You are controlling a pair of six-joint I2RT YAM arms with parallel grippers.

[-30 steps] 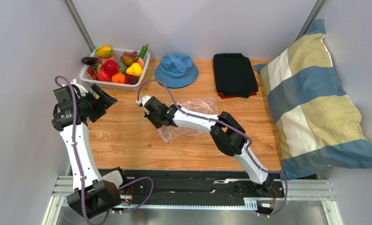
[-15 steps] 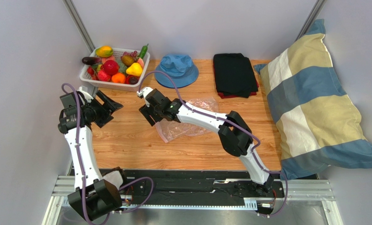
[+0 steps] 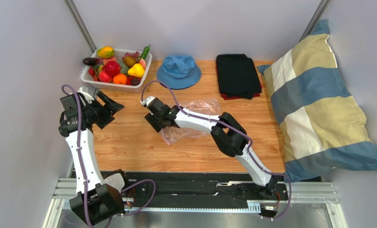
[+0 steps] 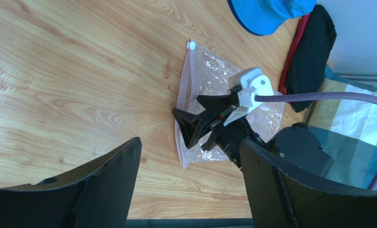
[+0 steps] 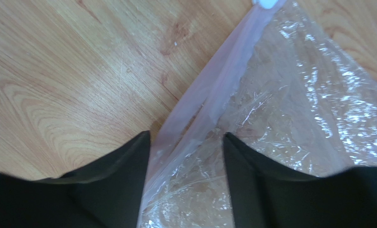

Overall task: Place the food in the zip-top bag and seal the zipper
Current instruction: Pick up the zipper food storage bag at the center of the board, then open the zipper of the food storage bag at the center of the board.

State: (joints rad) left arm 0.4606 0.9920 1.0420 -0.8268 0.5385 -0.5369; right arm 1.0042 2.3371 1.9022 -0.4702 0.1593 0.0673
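Observation:
The clear zip-top bag [image 3: 202, 107] lies flat on the wooden table, and it also shows in the left wrist view [image 4: 209, 76]. Its pinkish zipper [image 5: 214, 99] runs along the left edge, with a white tab [image 4: 191, 46] at the far end. My right gripper [image 3: 153, 122] is low over that edge. Its jaws [image 5: 186, 137] are open, one on each side of the zipper strip, and not clamped on it. The food [image 3: 114, 66] sits in the white basket at the back left. My left gripper [image 3: 110, 105] is open and empty, above the table left of the bag.
A white slatted basket [image 3: 88, 76] stands at the back left corner. A blue bucket hat [image 3: 178, 71], folded black clothes [image 3: 238, 76] and a large striped pillow [image 3: 319, 104] lie along the back and right. Bare wood [image 3: 128, 142] lies between the arms.
My right gripper lifted slightly toward the back left, then came back down onto the bag's zipper edge. My left arm shifted a little to the right and stays open.

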